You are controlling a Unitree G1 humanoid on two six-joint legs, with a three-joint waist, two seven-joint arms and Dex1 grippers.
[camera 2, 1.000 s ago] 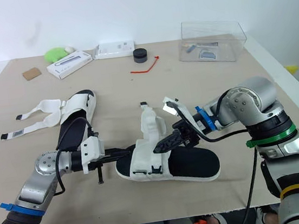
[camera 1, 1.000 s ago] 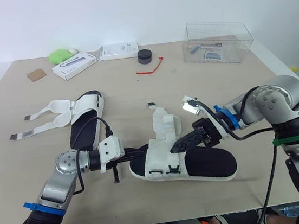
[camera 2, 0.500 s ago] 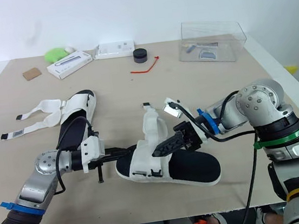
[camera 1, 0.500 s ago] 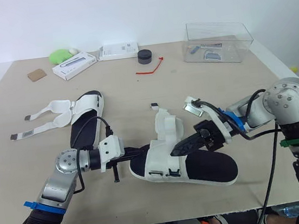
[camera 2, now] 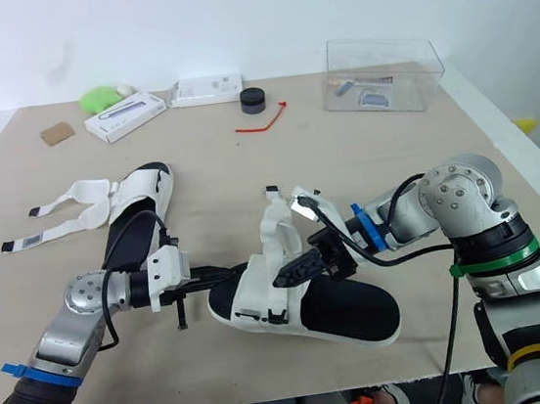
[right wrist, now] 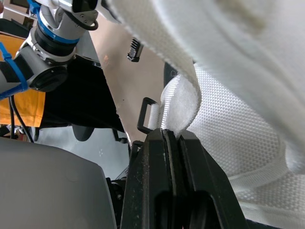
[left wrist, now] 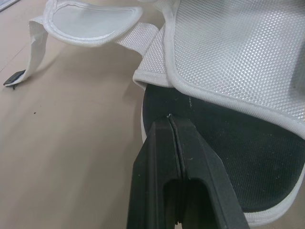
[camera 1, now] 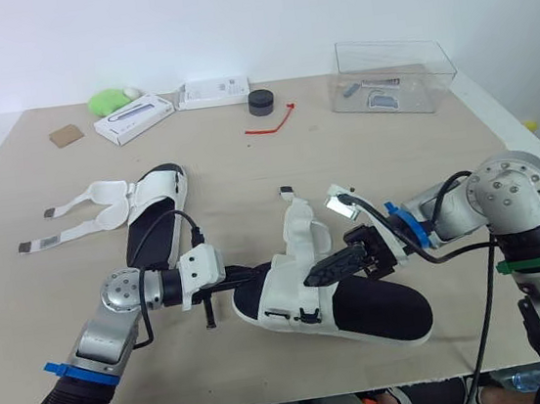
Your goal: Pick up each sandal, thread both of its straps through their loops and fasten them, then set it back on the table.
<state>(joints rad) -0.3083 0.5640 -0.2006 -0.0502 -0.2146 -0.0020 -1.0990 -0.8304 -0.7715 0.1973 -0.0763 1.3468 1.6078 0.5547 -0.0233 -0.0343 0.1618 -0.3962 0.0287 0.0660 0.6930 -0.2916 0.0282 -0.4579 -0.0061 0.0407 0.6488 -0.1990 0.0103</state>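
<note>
Grip of right jaws: closed flat on a white woven strap (right wrist: 185, 105), both black fingers (right wrist: 155, 181) pressed together, fabric nipped between the tips. Just beside that pinch, a black rectangular loop (right wrist: 146, 114) fixed to white mesh. Left jaws closed as well, no gap between the black fingers (left wrist: 155, 162), tips over one end of the black insole; nothing visibly caught between them.

Both sets of jaws at the same white-mesh sandal with black insole (camera 1: 386, 304), left jaws at its end nearer the robot's left, right jaws reaching in over the insole to the mesh upper (camera 1: 295, 283). Above the pinch, a broad white flap (camera 1: 299, 230) standing upright, small dark tab (camera 1: 287, 192) at its top. Sandal near the front edge of the beige tabletop (camera 1: 246, 170), between the two arms; whether sole fully down or partly lifted, impossible to tell.

Well apart toward the robot's left, a second white-and-black sandal (camera 1: 152, 221) flat on the tabletop, two unfastened white straps (camera 1: 79, 214) spread out sideways from it, dark tabs at their ends.

Along the far edge, left to right: a brown square card (camera 1: 66, 135), a green lump (camera 1: 108, 101), a long white box (camera 1: 134, 117), a flat white box (camera 1: 215, 91), a black round puck (camera 1: 260, 102), a red cord (camera 1: 275, 122) just beside the puck, and a clear plastic box (camera 1: 394, 73) with small items inside.
</note>
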